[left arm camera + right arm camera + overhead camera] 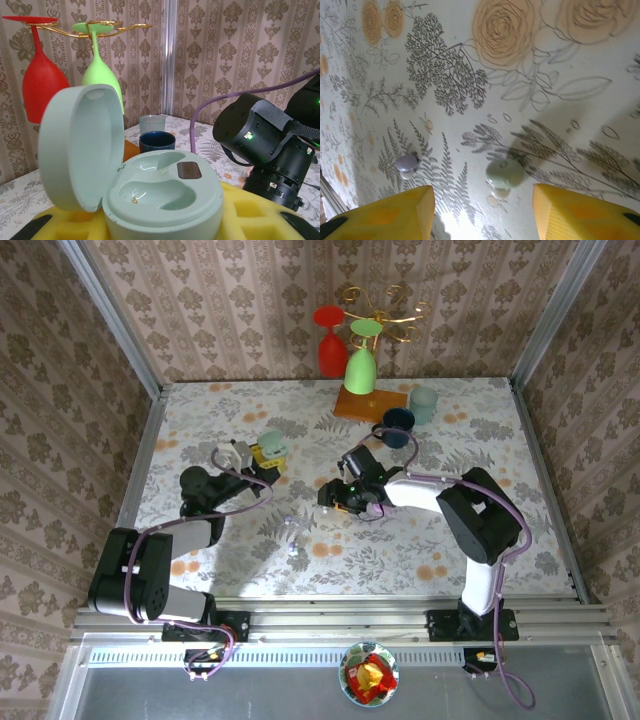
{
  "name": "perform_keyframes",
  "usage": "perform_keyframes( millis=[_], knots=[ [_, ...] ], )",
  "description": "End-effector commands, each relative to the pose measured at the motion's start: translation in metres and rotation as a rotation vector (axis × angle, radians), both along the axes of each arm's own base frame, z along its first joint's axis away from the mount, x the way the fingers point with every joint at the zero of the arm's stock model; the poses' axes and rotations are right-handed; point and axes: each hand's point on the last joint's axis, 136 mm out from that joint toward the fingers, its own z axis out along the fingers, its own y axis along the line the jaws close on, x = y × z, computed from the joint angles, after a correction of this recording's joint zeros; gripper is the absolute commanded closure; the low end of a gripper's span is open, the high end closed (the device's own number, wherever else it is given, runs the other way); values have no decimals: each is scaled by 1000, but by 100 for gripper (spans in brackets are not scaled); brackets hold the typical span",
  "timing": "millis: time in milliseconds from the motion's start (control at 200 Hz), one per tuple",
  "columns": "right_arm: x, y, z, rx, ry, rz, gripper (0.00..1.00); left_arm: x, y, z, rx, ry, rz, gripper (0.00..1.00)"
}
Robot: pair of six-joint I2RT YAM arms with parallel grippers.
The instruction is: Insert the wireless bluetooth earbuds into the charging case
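**Clerk:** Entry one, the charging case?

**Keeper:** We list one pale green charging case [165, 200], pebble-shaped. Its lid [80, 150] stands swung up on the left and two moulded wells are open to view, with a small dark patch beside them. The left fingers [260, 220], padded in yellow, are closed on its base from both sides.

**Clerk:** Entry two, the earbuds?

**Keeper:** We count three, all lying on the flowered counter [560, 75]. A pale green earbud [504, 173] sits between the right fingers [395, 215] and touches neither pad. A purple earbud [406, 163] lies apart from it, to its left in the right wrist view, just ahead of the left-hand pad.

**Clerk:** State of the right fingers?

**Keeper:** We record them as spread apart and gripping nothing, above the counter.

**Clerk:** Remaining stock?

**Keeper:** At the far side we note a gold rack [110, 25] with a red glass [42, 85] and a green glass [100, 75] hanging from it bowl-down. Below them stands a dark blue cup [157, 141], with a pale tumbler [151, 122] just behind it. The black wrist of the right arm [260, 135] sits to the right of the case.
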Motion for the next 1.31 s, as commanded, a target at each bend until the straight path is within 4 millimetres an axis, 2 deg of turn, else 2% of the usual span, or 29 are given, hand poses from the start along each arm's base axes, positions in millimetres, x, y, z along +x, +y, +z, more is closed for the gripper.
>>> perform_keyframes(
  millis=[0,265,460,580,720,890,1125,1300],
  knots=[
    [4,11,1,31,17,8,45,-3,4,8,1,-56,9,78],
    [12,17,1,15,24,35,46,-5,4,7,7,-62,7,77],
    [16,27,3,26,40,69,46,0,12,6,2,-56,48,77],
    [21,25,18,5,-3,85,45,3,19,7,-5,-50,82,77],
    [20,10,30,-161,-88,131,43,15,34,3,-15,-27,160,77],
    [12,-17,35,-527,-177,176,43,29,63,5,-41,-7,266,77],
    [8,-22,42,-880,-278,203,41,41,89,4,-62,10,386,77],
    [1,-7,38,-1004,-318,238,47,42,94,3,-65,17,393,77]
  ],
)
